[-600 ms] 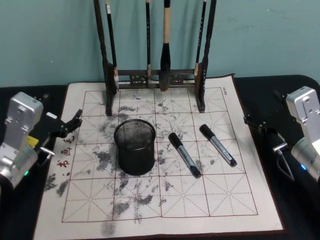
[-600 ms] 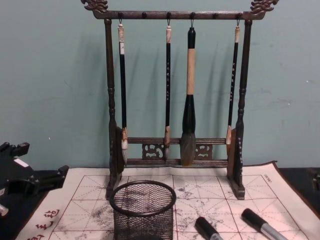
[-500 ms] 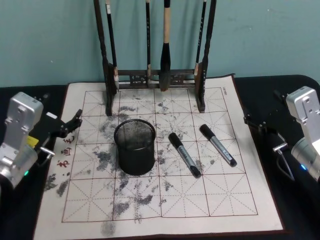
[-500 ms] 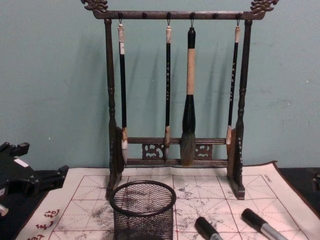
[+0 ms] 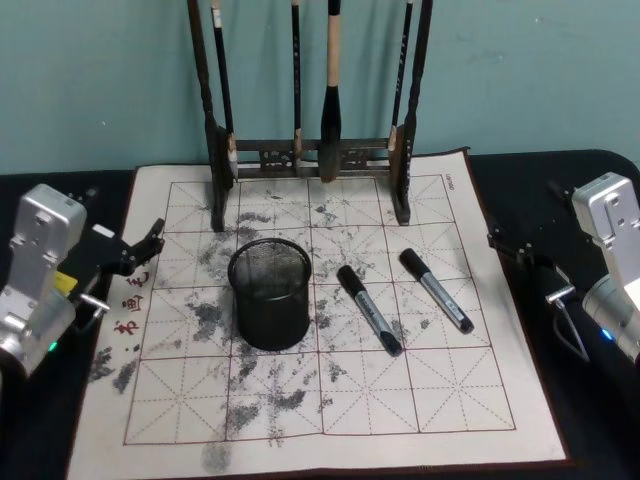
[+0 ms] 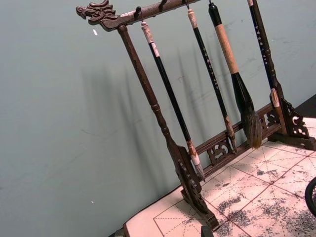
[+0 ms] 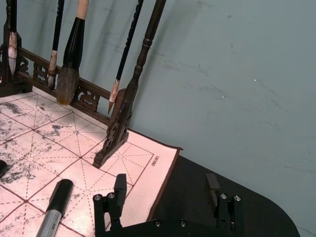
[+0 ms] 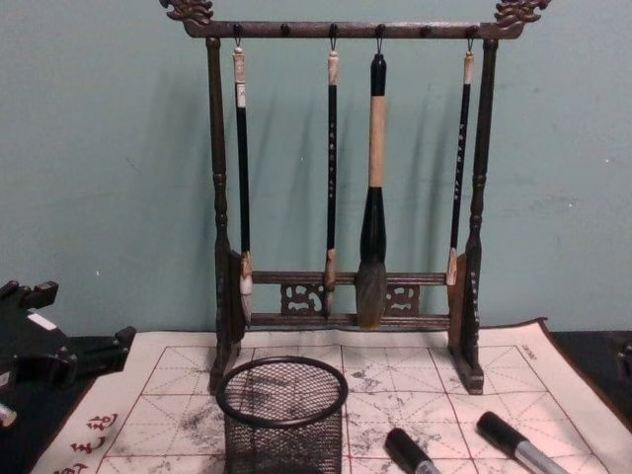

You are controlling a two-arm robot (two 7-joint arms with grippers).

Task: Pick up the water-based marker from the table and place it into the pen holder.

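Two water-based markers with black caps and grey barrels lie on the cream mat (image 5: 450, 400) of the table, one (image 5: 368, 308) just right of the pen holder, the other (image 5: 436, 290) further right. The pen holder (image 5: 269, 292), a black mesh cup, stands upright on the mat's left-centre; it also shows in the chest view (image 8: 282, 415). My left gripper (image 5: 120, 215) hovers open at the mat's left edge, away from both markers. At the mat's right edge my right gripper (image 5: 525, 213) is open, its fingers (image 7: 120, 190) empty, with the nearer marker (image 7: 54, 212) beside them.
A tall dark wooden brush rack (image 5: 310, 155) with several hanging brushes stands along the mat's far edge, behind the pen holder. The mat is smudged with grey ink. Dark table (image 5: 560, 170) borders the mat on both sides.
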